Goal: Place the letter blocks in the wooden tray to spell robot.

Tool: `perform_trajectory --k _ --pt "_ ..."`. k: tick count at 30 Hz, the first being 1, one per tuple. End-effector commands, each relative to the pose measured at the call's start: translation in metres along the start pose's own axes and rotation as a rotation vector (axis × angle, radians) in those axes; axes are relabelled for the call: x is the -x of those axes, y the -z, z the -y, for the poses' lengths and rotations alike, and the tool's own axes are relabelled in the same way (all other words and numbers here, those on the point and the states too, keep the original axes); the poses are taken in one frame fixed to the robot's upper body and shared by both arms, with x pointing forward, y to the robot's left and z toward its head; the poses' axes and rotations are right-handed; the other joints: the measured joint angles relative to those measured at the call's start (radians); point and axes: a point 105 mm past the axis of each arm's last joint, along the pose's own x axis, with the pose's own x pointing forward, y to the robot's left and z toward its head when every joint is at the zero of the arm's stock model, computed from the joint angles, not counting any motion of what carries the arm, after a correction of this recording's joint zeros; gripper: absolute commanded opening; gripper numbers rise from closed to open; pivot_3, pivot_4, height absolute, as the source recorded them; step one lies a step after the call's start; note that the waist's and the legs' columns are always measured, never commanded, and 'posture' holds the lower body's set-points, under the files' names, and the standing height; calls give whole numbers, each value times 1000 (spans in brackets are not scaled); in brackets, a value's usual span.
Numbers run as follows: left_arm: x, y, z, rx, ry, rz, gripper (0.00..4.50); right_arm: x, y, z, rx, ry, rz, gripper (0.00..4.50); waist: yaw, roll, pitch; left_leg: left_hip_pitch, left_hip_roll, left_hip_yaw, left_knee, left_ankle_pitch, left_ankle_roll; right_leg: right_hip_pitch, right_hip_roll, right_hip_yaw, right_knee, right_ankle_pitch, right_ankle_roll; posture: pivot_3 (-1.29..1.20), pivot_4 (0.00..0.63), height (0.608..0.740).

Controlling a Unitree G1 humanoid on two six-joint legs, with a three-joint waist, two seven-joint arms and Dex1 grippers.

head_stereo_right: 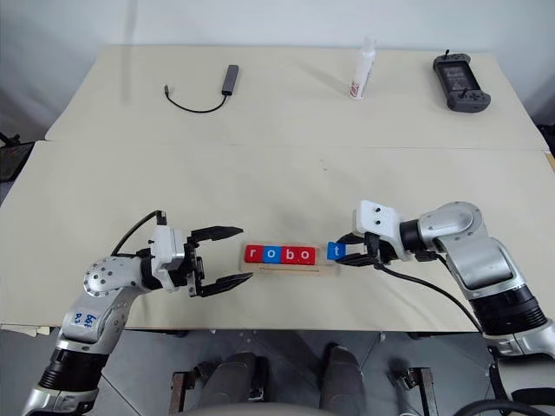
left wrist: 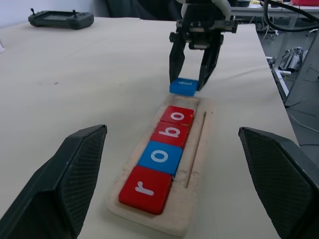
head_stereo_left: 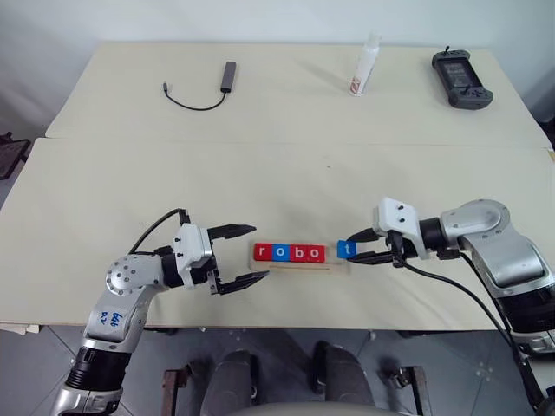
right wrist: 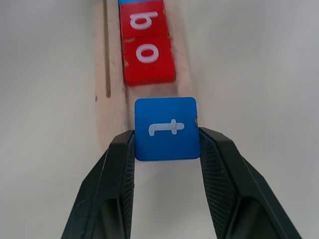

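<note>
The left gripper [head_stereo_left: 246, 256] hovers level beside the narrow pale wooden tray [head_stereo_left: 334, 267], fingers wide. Four red and blue square letter tiles [head_stereo_left: 290, 252] fill its slot. At its right end, the right gripper [right wrist: 167, 144] angles down, fingers pinching the blue "t" tile [right wrist: 166, 128] over the tray.

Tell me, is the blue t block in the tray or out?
Out: the right gripper holds the t block at the wooden tray end.

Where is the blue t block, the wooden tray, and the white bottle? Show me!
blue t block [right wrist: 166, 128], right wrist view, on its blue face by the letter.
wooden tray [left wrist: 195, 164], left wrist view, on its bare rim beside the tiles.
white bottle [head_stereo_left: 365, 68], left eye view, on its body.
</note>
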Motion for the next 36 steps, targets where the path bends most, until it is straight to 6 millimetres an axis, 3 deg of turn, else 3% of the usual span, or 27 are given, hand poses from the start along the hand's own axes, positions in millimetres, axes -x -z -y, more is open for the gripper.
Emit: perform_trajectory --k 1,9,10,16,17,22,26,35,36 --pt "2 -5 -2 -24 -3 9 4500 -3 -7 0 37 6 15 1460 -1 0 0 0 0 0 0 0 0 0 0 0 0 0 0 0 150 740" --pt "2 -6 0 -26 -3 10 4500 -10 -5 0 58 3 0 1460 -5 0 0 0 0 0 0 0 0 0 0 0 0 0 0 0 150 740" --pt "2 -6 1 -26 -4 10 4500 -10 -5 -1 55 -4 0 2237 -6 0 0 0 0 0 0 0 0 0 0 0 0 0 0 0 150 740" --pt "4 -5 0 -26 -12 6 4500 -1 -17 2 52 22 55 4251 -5 0 0 0 0 0 0 0 0 0 0 0 0 0 0 0 150 740" --pt "4 -5 0 -26 -12 7 4500 3 -17 3 47 33 57 4482 -5 0 0 0 0 0 0 0 0 0 0 0 0 0 0 0 150 740" --pt "4 -4 0 -23 -19 7 4500 23 -3 6 -1 90 48 4482 1 0 0 0 0 0 0 0 0 0 0 0 0 0 0 0 150 740" --pt "4 -4 2 -19 -20 8 4500 24 4 7 -42 120 57 3536 -4 0 0 0 0 0 0 0 0 0 0 0 0 0 0 0 150 740" --pt "4 -3 1 -19 -25 4 4500 6 8 -3 -46 68 42 325 -6 0 0 0 0 0 0 0 0 0 0 0 0 0 0 0 150 740" --pt "5 -3 1 -20 -27 3 4500 4 6 -3 -43 64 50 325 -5 0 0 0 0 0 0 0 0 0 0 0 0 0 0 0 150 740"
